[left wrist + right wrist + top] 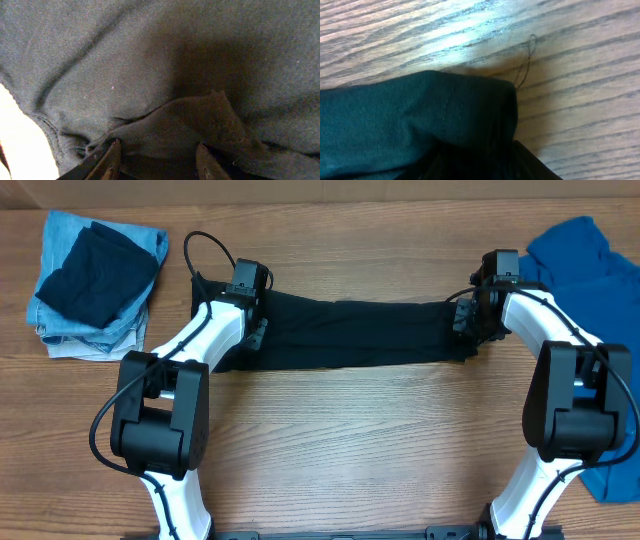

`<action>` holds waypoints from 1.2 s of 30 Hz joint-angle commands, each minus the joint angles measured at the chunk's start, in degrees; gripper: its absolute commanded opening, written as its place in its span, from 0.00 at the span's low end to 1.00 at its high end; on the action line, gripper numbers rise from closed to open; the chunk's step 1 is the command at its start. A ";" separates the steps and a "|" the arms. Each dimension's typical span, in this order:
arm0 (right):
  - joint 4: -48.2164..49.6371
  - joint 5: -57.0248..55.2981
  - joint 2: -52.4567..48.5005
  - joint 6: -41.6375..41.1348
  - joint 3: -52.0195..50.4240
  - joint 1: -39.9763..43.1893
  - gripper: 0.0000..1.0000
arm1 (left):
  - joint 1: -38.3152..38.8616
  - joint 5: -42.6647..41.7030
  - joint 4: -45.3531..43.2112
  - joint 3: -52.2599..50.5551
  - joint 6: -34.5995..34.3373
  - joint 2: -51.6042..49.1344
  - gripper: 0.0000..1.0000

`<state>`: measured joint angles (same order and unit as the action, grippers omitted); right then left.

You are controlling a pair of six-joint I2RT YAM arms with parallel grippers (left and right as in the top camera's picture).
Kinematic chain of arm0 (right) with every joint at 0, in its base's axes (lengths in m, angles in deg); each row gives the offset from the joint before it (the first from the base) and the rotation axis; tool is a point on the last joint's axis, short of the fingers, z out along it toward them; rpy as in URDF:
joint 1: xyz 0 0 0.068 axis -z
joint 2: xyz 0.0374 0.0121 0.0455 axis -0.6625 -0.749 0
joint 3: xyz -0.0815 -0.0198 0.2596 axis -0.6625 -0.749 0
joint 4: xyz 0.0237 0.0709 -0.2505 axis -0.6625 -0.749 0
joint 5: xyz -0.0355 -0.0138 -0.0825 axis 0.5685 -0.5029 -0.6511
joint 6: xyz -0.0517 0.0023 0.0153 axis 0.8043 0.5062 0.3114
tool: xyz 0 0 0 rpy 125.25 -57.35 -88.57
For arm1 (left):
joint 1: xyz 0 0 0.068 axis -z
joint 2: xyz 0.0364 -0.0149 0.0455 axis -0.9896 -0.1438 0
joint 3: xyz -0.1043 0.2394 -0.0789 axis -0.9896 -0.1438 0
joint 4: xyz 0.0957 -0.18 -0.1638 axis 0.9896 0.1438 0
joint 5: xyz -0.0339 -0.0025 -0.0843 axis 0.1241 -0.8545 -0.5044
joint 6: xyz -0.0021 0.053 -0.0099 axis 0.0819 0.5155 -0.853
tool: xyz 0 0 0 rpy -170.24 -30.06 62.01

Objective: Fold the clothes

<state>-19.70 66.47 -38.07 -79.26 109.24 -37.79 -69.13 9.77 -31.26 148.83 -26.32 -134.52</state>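
The black garment [350,332] lies across the middle of the desk [350,450], pulled out into one long, narrow band that runs from left of centre to right of centre. Its lower edge is fairly straight; the top edge rises towards the left end. The cloth is matte, with soft creases along its length.

My left fingers [250,305] are at the band's left end. In the left wrist view the dark knit fills nearly the whole frame, grey-black with a fine weave and shallow folds fanning from the lower centre. A stitched hem curves down the lower left, with pale desk showing beyond it. My left fingers [111,159] stand spread at the bottom edge, and a loose flap of cloth with a seam line lies in the gap between them.

My right fingers [480,310] are at the band's right end. In the right wrist view the garment's end [420,120] is a rounded, doubled-over lump in the lower left, resting on the wood, with a thin loose thread [527,60] curling off its corner. The cloth covers my right fingers, so I cannot tell whether they are spread or pinching

A stack of folded clothes [95,280] sits at the upper left, a blue garment [585,260] at the right edge
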 commanded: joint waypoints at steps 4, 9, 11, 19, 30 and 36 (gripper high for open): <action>-2.34 2.43 -1.88 0.57 -2.64 0.15 0.05 | -0.59 -3.10 1.36 -3.41 0.68 -5.31 0.53; -2.03 2.43 -1.88 0.55 -1.77 0.17 0.04 | -0.59 -3.08 5.73 2.78 -1.22 -4.24 0.44; -1.99 2.43 -1.88 0.55 -1.77 0.15 0.04 | -0.46 -3.58 11.26 9.94 -2.21 -4.09 0.44; -8.55 1.97 -1.86 0.55 7.74 0.17 0.04 | -0.96 -18.73 25.18 32.02 -10.91 -4.04 0.49; -8.94 2.03 -1.86 0.35 10.21 0.17 0.04 | 16.57 -32.50 9.79 27.10 -26.21 -4.48 0.04; -9.55 2.03 -1.86 0.35 10.21 0.15 0.04 | 22.34 -25.70 3.06 21.86 -30.47 -4.50 0.04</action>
<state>-29.36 68.76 -39.58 -78.84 117.99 -37.77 -47.60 -18.64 -26.03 173.20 -53.38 -139.04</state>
